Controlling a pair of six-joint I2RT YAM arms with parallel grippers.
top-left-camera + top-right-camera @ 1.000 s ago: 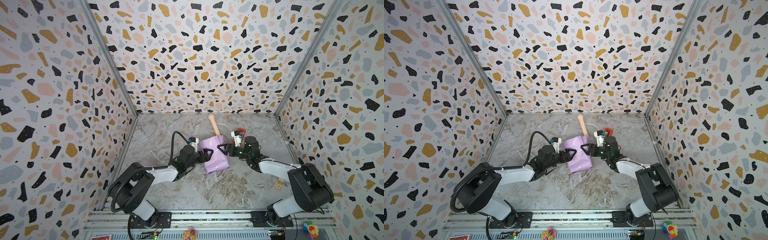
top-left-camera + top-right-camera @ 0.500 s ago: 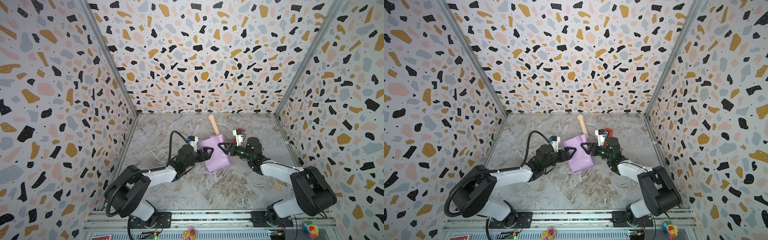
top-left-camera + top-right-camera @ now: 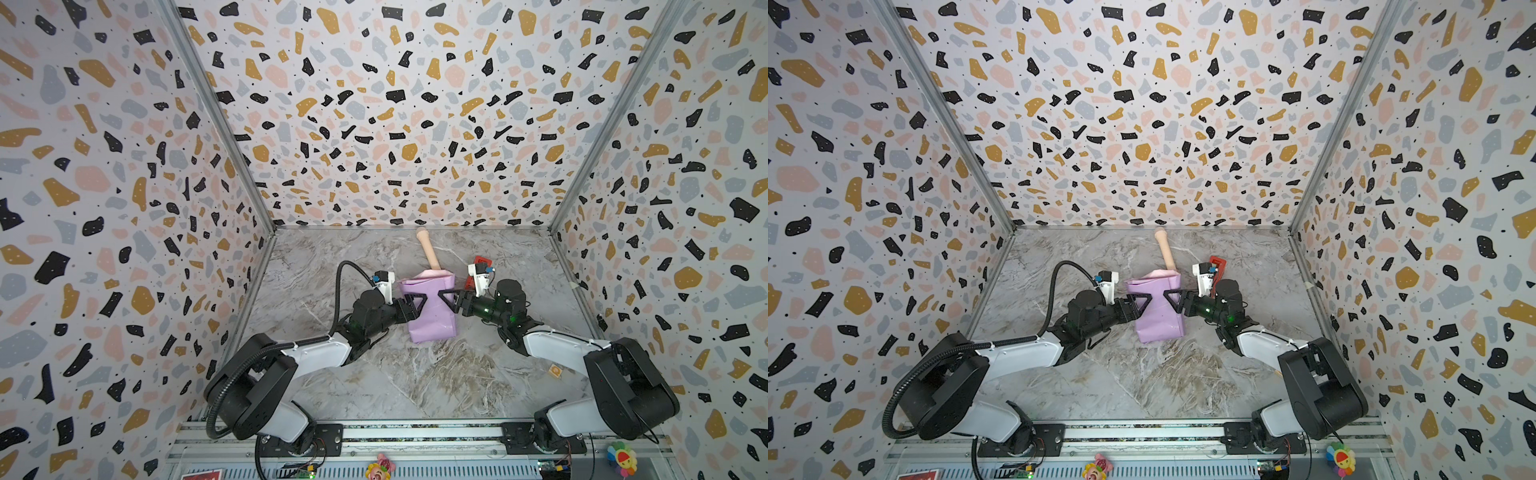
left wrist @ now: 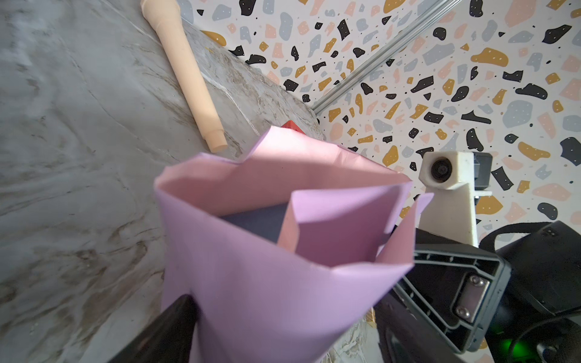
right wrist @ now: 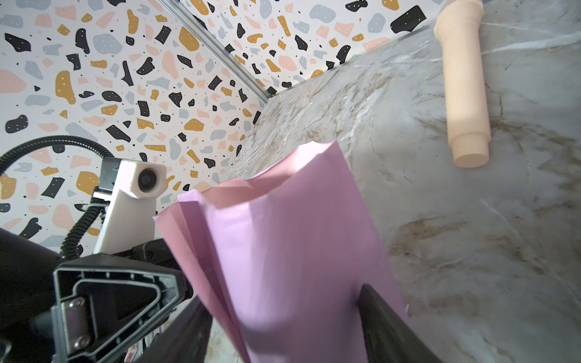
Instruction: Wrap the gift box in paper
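My left gripper (image 3: pixel 419 306) and my right gripper (image 3: pixel 445 301) each clamp wide-set jaws on the paper (image 3: pixel 430 324) from opposite sides. Their upper tips are near each other, apart, over its lilac face. The paper is folded as a sleeve, pink inside, around the gift box (image 4: pixel 251 223), which shows only as a navy sliver at the open end. The bundle is over the middle of the desk (image 3: pixel 415 386), its open end toward the back edge. Just behind it lies the beige toy microphone (image 3: pixel 428 249), and the red tape dispenser (image 3: pixel 482 262) is by my right wrist.
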